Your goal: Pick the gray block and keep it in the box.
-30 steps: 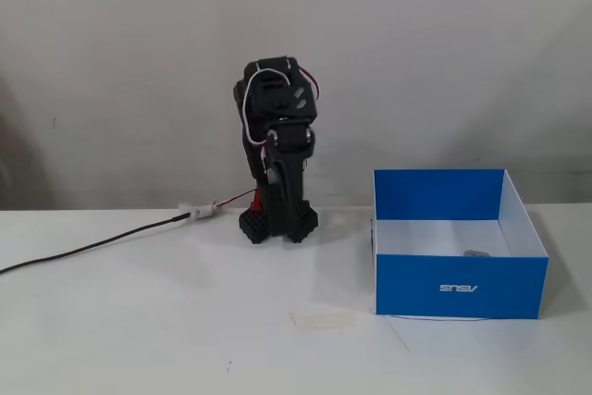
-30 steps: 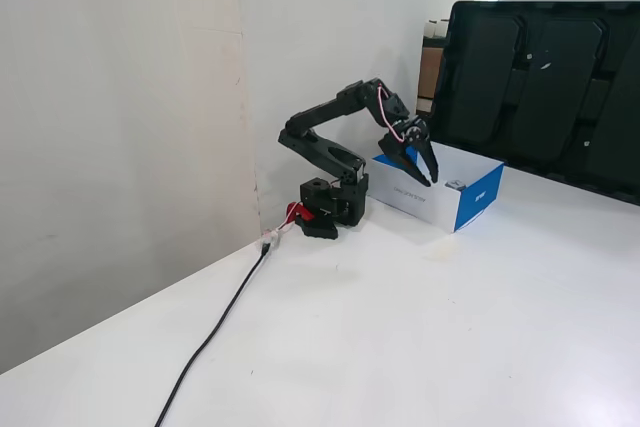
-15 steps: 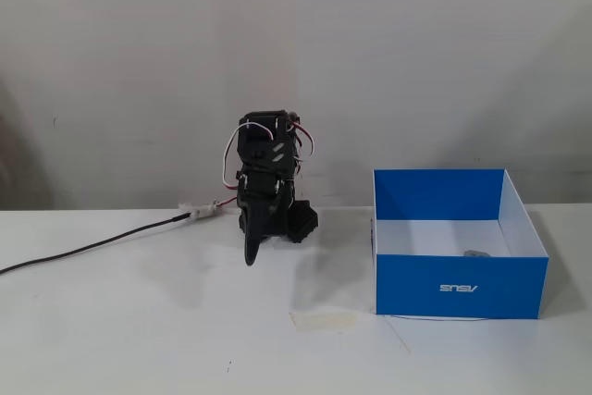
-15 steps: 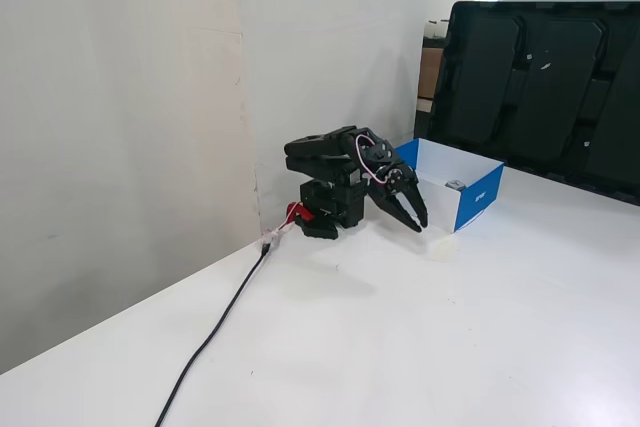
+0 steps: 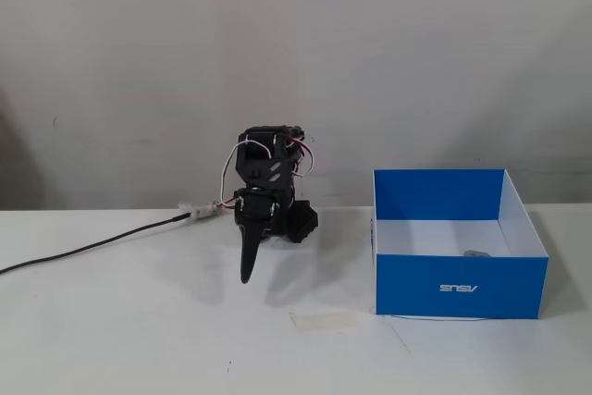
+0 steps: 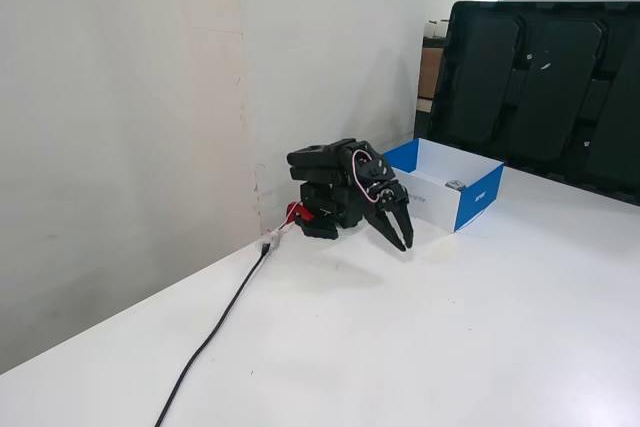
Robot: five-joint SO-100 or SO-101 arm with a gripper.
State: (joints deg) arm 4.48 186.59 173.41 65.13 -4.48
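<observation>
Resting inside the box [image 5: 460, 285], the gray block [image 5: 477, 253] is seen; the empty hand [image 6: 403, 237] is slightly parted.

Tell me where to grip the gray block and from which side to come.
Come from straight above: the block lies inside the box, near its front wall, so the walls bar any sideways approach. Pinch two opposite side faces; its detail is too small to choose further.

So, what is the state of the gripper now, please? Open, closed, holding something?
Gripper: slightly open, holding nothing. The gray block lies inside the box.
</observation>
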